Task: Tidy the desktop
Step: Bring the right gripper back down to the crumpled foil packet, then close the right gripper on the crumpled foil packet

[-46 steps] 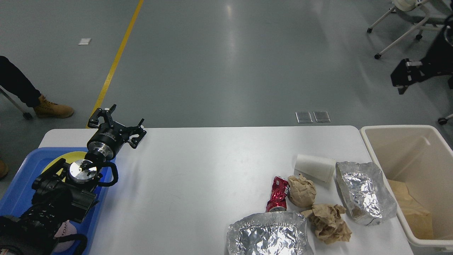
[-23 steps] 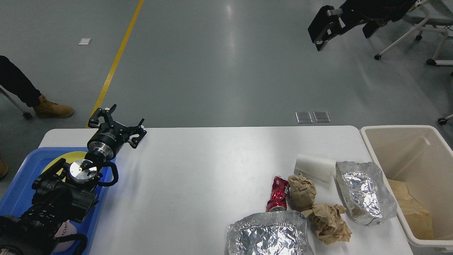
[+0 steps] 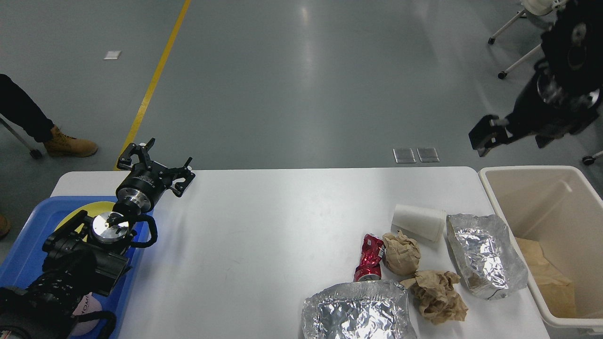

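While crumpled, foil tray (image 3: 485, 255) beside beige bin (image 3: 546, 221) on table (image 3: 264, 226): light, flimsy; best pinched at rim. Left gripper (image 3: 155, 165) jaws spread, empty; right gripper (image 3: 487, 136) jaws: cannot tell.

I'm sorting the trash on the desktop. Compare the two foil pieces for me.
The near foil container sits at the desktop's front edge, partly cut off by the frame; the far foil container lies whole beside the beige bin. The near one looks wider, the far one narrower and angled. Both are crumpled, silver and open-topped.
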### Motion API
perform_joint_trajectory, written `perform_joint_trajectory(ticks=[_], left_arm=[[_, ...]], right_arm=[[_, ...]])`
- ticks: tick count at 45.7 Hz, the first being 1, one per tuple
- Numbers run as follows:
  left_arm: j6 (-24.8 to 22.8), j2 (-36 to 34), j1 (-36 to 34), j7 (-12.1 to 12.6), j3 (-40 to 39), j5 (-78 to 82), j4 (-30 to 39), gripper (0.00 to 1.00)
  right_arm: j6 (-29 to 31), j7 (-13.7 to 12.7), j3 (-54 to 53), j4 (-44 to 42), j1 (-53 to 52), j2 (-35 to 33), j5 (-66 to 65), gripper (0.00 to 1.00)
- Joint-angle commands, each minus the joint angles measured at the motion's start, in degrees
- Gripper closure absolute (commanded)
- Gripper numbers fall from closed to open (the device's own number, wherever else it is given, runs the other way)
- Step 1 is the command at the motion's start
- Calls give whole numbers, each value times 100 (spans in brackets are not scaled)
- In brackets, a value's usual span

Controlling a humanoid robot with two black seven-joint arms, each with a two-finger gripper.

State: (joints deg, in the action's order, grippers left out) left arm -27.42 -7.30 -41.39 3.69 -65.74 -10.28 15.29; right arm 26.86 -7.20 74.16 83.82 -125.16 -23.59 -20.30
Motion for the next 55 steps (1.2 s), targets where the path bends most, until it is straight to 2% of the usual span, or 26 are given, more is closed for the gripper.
perform_joint_trajectory(ticks=[1, 15, 26, 43, 48, 50, 55], left_arm=[[0, 1, 0, 0, 0, 0, 0, 4], [0, 1, 0, 0, 0, 0, 0, 4], [0, 1, 8, 0, 0, 0, 0, 4], [0, 1, 0, 0, 0, 0, 0, 4], [0, 1, 0, 0, 0, 0, 0, 4], [0, 1, 0, 0, 0, 0, 0, 4], [0, 1, 0, 0, 0, 0, 0, 4]], right_arm=[[-287, -1, -33, 20, 728, -128, -9, 0], [-560, -1, -1078, -1509, 3400, -67, -457, 0], [-726, 8, -1457, -2054, 4227, 117, -870, 0], [-788, -1, -1853, -2406, 4834, 206, -897, 1], [-788, -1, -1853, -2616, 5009, 302, -888, 21], [-779, -1, -1870, -2696, 5080, 337, -888, 33], [-709, -1, -1879, -2766, 5185, 373, -888, 81]])
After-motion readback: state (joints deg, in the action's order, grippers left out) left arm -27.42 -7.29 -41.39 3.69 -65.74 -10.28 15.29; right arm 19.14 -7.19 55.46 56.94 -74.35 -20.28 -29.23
